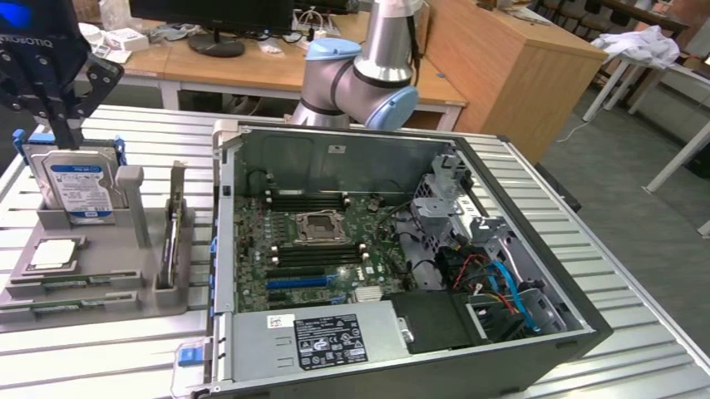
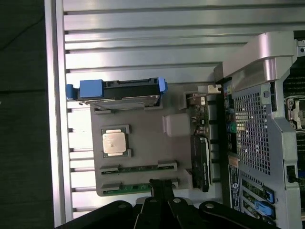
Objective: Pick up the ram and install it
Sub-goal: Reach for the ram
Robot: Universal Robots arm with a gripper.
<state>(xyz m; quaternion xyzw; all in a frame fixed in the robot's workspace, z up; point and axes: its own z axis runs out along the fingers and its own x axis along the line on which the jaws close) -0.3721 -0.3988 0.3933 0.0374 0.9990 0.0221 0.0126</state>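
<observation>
Gripper [image 2: 161, 185] hovers closed on nothing above the grey tray [image 2: 143, 138]; the ram [image 2: 128, 187] lies in its slot below, well down from it; a clean pick, I judge, needs jaws parted, centred on the stick, squared across its thin edge.

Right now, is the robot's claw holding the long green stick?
No, the gripper is shut on nothing, and the ram lies in its slot in the gray holder.
</observation>
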